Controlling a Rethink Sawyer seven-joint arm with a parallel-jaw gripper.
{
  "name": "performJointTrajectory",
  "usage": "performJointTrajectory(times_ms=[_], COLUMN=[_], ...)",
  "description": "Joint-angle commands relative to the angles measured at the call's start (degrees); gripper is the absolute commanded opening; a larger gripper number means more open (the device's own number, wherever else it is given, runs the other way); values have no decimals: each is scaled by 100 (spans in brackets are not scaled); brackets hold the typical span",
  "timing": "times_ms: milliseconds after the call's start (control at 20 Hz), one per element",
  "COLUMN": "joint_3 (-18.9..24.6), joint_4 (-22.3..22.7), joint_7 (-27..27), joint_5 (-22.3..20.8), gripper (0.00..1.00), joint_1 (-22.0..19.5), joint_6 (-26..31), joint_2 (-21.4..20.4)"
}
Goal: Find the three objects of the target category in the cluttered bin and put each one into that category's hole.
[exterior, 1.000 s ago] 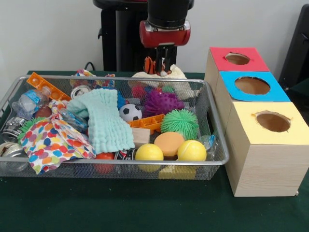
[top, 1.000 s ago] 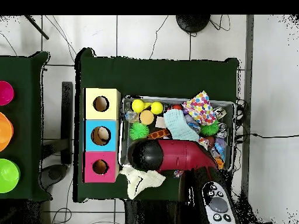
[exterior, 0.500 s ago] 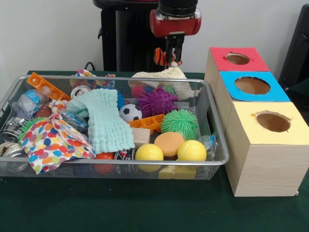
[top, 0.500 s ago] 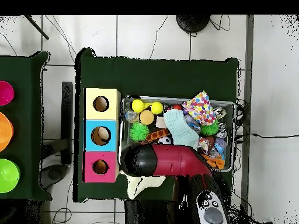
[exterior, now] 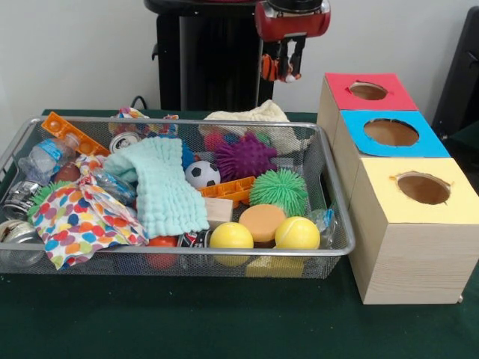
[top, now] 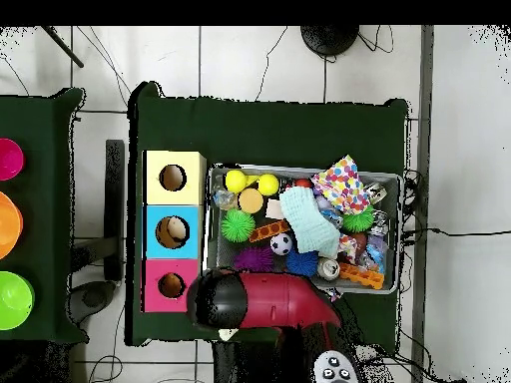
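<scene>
Above the far rim of the wire bin (exterior: pixel 329 187), the gripper (exterior: pixel 282 67) is seen clamped on a small orange toy (exterior: pixel 278 69), held clear of the clutter and just short of the red-topped box (exterior: pixel 368 91). Three boxes are counted beside the bin, each with one round hole: red-topped, blue-topped (exterior: pixel 391 133) and yellow-topped (exterior: pixel 419 188). Inside the bin, two yellow balls (exterior: pixel 231 235) are lined up at the near wall with a peach disc (exterior: pixel 262 221) between them; behind these, one green spiky ball (exterior: pixel 278 188), one purple spiky ball (exterior: pixel 247 157) and one small football (exterior: pixel 201 174) are seen. Two cloths are counted: a mint towel (exterior: pixel 161 188) at the bin's middle and a polka-dot cloth (exterior: pixel 78 218) beside it, with an orange plastic strip (exterior: pixel 72 135) at the far corner. From overhead, the gripper and toy are hidden under the red arm (top: pixel 264 299), but a pale object is revealed inside the blue box's hole (top: pixel 172 231), which cannot be made out from the front. A cream cloth (exterior: pixel 258 116) lies behind the bin.
</scene>
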Motion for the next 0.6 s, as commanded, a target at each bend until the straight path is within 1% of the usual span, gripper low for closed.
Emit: performJointTrajectory(times_ms=[50,300,600], joint_3=[12,-101,-199], joint_4=[953,977,990], joint_7=[1497,1651,1909], joint_5=[425,568,838], gripper=[0,0,0], joint_1=[324,626,977], joint_6=[-501,-658,-1195], joint_2=[-420,-334,-8])
